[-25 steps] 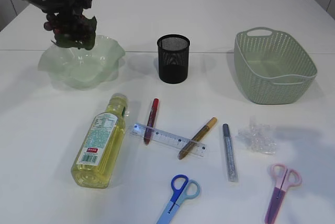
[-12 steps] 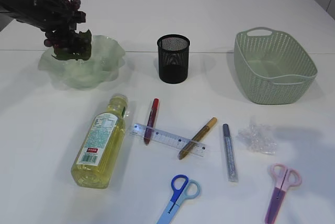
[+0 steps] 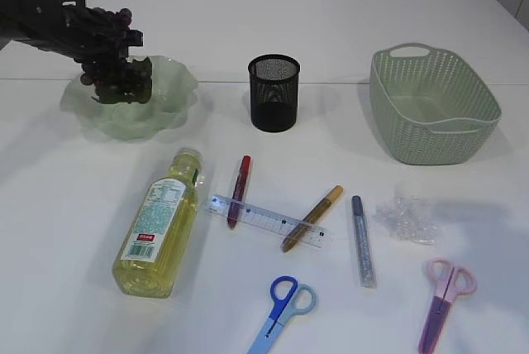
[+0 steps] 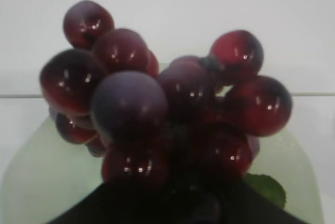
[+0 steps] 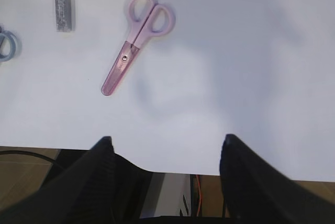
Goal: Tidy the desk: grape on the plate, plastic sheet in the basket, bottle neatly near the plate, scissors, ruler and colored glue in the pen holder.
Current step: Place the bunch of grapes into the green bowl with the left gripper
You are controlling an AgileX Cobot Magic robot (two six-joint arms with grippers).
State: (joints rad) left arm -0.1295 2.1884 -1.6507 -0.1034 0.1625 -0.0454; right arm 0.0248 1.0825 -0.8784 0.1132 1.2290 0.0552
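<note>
My left gripper (image 3: 106,55) is shut on the dark red grape bunch (image 3: 120,79), which hangs low inside the pale green plate (image 3: 173,99). In the left wrist view the grape bunch (image 4: 157,109) fills the frame over the plate (image 4: 36,182) and hides the jaws. The yellow bottle (image 3: 161,222) lies on its side. The clear ruler (image 3: 264,220) lies across the red glue (image 3: 240,184) and gold glue (image 3: 314,215), with the silver glue (image 3: 362,240) to their right. My right gripper (image 5: 166,140) is open and empty over the table's front edge, near the pink scissors (image 5: 133,38).
The black mesh pen holder (image 3: 274,93) stands at the centre back and the green basket (image 3: 434,106) at the back right. The crumpled plastic sheet (image 3: 407,217) lies in front of the basket. Blue scissors (image 3: 283,308) and the pink scissors (image 3: 442,300) lie near the front edge.
My left gripper has come down with the grape bunch, from above the plate's back left into the plate. Nothing else on the table has moved.
</note>
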